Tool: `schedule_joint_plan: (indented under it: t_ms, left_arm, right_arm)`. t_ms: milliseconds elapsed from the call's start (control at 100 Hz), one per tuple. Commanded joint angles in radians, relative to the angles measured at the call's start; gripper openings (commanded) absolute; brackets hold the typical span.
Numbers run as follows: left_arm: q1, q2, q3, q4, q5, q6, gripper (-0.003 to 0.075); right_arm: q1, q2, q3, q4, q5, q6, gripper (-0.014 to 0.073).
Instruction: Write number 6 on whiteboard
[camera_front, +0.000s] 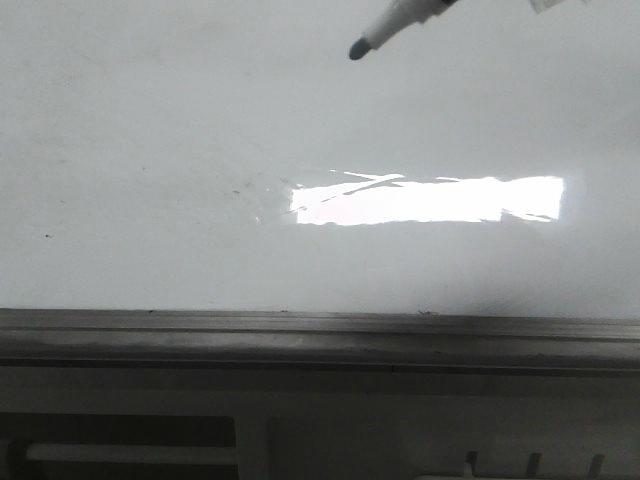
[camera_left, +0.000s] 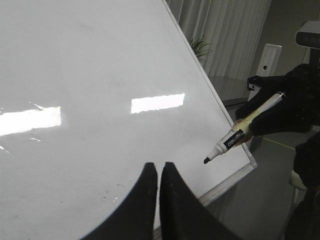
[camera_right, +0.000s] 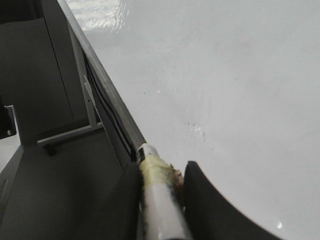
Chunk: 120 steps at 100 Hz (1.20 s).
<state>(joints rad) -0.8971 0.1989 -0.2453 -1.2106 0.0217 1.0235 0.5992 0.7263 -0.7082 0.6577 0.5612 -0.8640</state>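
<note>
Grey floor, pale curtains and a potted plant (camera_left: 200, 47) lie beyond the board in the left wrist view; the work surface itself is the whiteboard (camera_front: 150, 150), glossy and white, with bright window reflections across it and a grey metal rim (camera_front: 300, 335) along its near edge.

Nearest, the left claw (camera_left: 159, 172) hangs over the board close to that edge, its two black fingers pressed together with nothing between them. It plays no part just now.

Further out, the right claw (camera_right: 162, 175) is clamped on the marker (camera_left: 240, 132), a white barrel with a black label and tape wrapped round it where the fingers grip. In the left wrist view the pen slants down toward the board near its right corner; in the front view the dark tip (camera_front: 357, 49) shows over the far part of the board. I cannot tell whether it touches the surface, though it looks to be just off it.

No 6 is on the board: only faint smudges and specks, no drawn line. So the step in hand looks like bringing the pen to the start point, with all the writing left. The next move calls for lowering the tip until it meets the board lightly, then a curved stem sweeping down into a closed loop, keeping steady contact so the line does not break.
</note>
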Motion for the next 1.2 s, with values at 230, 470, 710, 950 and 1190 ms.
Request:
schedule_joint_plan:
  t_ms: [230,470,710,950,1190]
  left_arm:
    - [0.002,0.01,-0.027,-0.006,-0.029,-0.01,-0.0019]
    - [0.002,0.01,-0.027,-0.006,-0.029,-0.01,-0.0019]
    - [0.002,0.01,-0.027,-0.006,-0.029,-0.01,-0.0019]
    - [0.002,0.01,-0.027,-0.006,-0.029,-0.01,-0.0019]
    - [0.002,0.01,-0.027,-0.006,-0.029,-0.01,-0.0019]
  right_arm:
    - [-0.002,-0.013,-0.034,-0.496,-0.209,0.617,-0.0067]
    - [0.118,-0.027,-0.032,-0.854,-0.348,0.971,-0.0067]
    - [0.148,-0.031,-0.032,-0.902,-0.348,0.969,-0.0064]
    - [0.148,-0.116,0.091,-0.911,-0.393,0.969,-0.0064]
    - [0.146,-0.118,0.216,-0.969,-0.525,0.969,-0.0064]
